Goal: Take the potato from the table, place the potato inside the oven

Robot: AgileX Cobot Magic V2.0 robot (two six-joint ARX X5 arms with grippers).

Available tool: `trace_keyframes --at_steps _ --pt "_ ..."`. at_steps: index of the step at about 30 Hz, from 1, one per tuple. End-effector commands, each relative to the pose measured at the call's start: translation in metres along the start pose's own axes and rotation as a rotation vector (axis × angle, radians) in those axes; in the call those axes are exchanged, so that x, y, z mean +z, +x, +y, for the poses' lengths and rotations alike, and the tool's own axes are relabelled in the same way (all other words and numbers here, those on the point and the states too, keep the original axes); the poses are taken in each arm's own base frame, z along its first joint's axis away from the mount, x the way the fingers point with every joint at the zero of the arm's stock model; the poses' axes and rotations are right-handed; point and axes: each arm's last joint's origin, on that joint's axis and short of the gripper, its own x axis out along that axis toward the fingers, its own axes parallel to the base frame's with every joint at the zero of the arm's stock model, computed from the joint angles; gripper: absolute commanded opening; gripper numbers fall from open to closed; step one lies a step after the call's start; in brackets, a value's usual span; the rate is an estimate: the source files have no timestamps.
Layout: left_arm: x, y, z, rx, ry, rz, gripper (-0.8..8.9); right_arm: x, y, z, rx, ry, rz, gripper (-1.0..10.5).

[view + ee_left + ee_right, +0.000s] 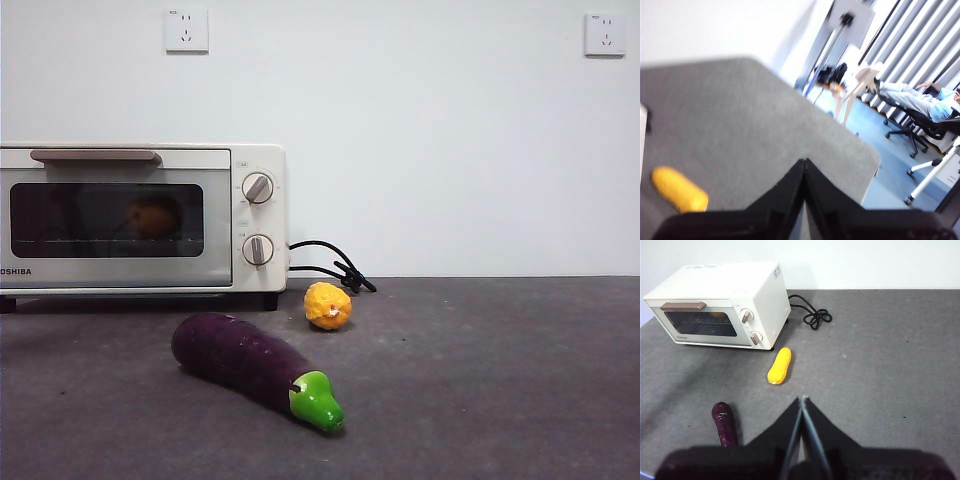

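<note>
**Potato is behind the oven glass; both arms are clear**

Start with what sits closest in the front view: the eggplant [255, 368] lies on the table [500, 400] in front of the oven [140, 218], its green tip pointing away from the oven. Just behind it, nearer the oven's knob side, is the yellow corn-like piece [328, 305], which the right wrist view shows as elongated. Neither one is your target, so leave them alone.

Next comes the oven itself, with its door shut and the bar handle [95, 156] across the top of the door. Look through the dark glass and you will see the potato [152, 217], a dim tan lump resting inside on the rack. From this, the placing looks done and the door already closed.

Your right gripper [802, 405] hangs high above the table, well back from the oven, with its jaws pressed together and holding nothing. Your left gripper [804, 167] is likewise pressed together and empty, off to the side of the oven with the yellow piece near it.

What is left, by my reading, is only to finish cleanly. Keep both arms high and away from the oven's door and from the black cord [335, 265] coiled beside its knob side. If you move either arm, lift it first so you do not sweep the eggplant or yellow piece across the table.
</note>
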Motion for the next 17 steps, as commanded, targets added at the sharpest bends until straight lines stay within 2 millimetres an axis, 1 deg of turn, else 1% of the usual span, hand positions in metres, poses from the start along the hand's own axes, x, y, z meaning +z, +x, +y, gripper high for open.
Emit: trace_keyframes --at_steps 1,4,8,11,14,17 --pt "0.001 -0.012 -0.015 -0.010 0.056 -0.035 -0.04 -0.002 0.001 -0.001 -0.013 -0.014 0.011 0.0" --pt "0.001 -0.025 -0.028 -0.013 0.092 -0.070 -0.03 -0.002 0.001 -0.001 -0.013 -0.014 0.011 0.0" --pt "0.000 -0.032 -0.035 -0.014 0.125 -0.090 -0.04 -0.002 0.001 -0.001 -0.013 -0.014 0.011 0.0" --pt "0.001 -0.032 -0.034 0.030 0.281 -0.095 -0.04 -0.002 0.001 -0.001 -0.013 -0.014 0.011 0.0" --pt "0.000 -0.032 -0.030 0.167 0.427 -0.089 -0.03 -0.002 0.001 -0.001 -0.013 -0.014 0.011 0.0" --pt "-0.001 -0.035 -0.023 0.413 0.432 -0.074 -0.04 -0.002 0.001 -0.001 -0.013 -0.014 0.011 0.0"
